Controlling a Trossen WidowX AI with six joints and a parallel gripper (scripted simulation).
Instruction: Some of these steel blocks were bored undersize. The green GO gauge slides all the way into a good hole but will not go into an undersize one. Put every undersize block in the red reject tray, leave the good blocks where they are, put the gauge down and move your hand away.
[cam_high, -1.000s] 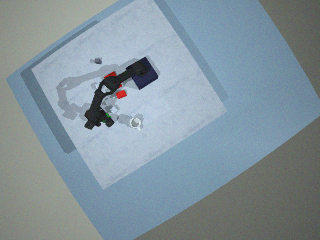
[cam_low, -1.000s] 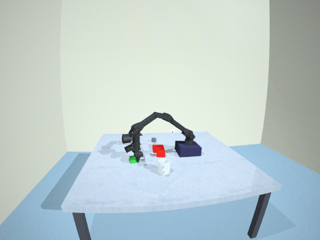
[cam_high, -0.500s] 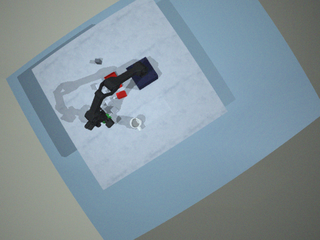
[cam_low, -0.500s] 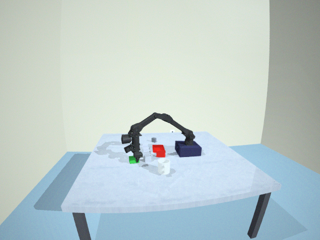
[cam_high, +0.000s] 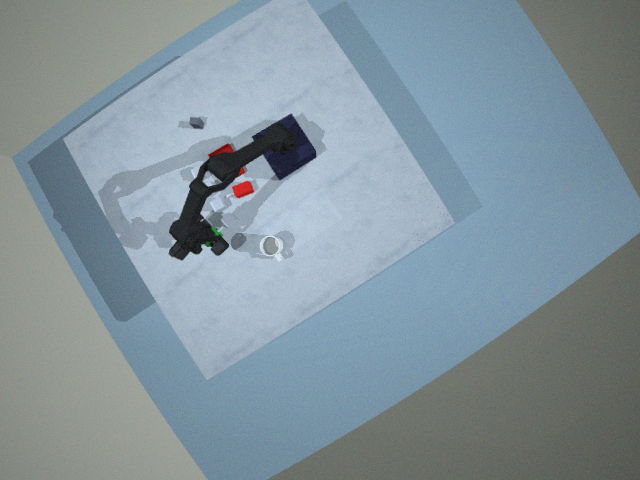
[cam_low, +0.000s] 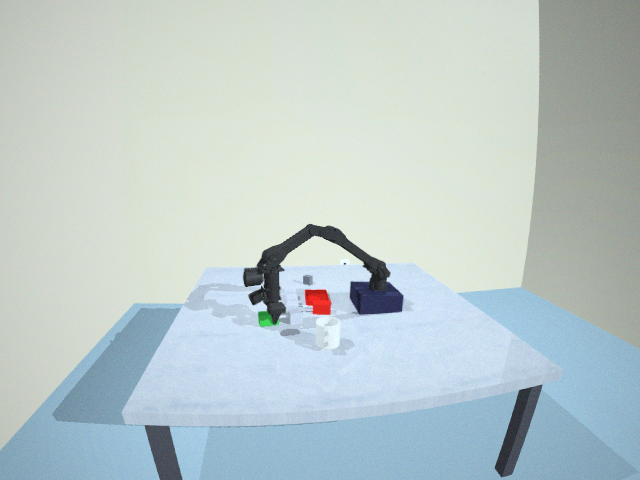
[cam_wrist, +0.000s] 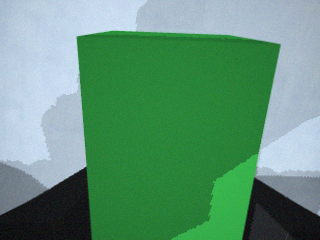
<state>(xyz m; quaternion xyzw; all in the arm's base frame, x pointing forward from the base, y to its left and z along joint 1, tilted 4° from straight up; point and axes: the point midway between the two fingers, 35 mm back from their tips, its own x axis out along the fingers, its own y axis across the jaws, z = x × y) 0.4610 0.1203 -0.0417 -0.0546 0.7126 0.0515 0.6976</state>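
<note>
Currently end effector (cam_high: 210, 241) (cam_low: 275, 321) (cam_wrist: 165, 167) pinching green gauge (cam_high: 214, 235) (cam_low: 267, 319) (cam_wrist: 170, 135), left of white mug (cam_high: 271, 246) (cam_low: 327, 333) in both outside views, red tray (cam_high: 221, 150) (cam_low: 317, 295) beyond mug.

Robot arm (cam_high: 195, 204) (cam_low: 294, 244) seen in matte black throughout; slim, tube-like links joined by bulkier rounded joint housings. A split, fork-like section is shown in the top view. A thick cylinder and a smaller block are mounted by the wrist. Gripper (cam_high: 210, 242) (cam_low: 275, 321) (cam_wrist: 165, 167) coloured black too, its fingers tapered to a point. Fine markings, screws cannot be made out.
</note>
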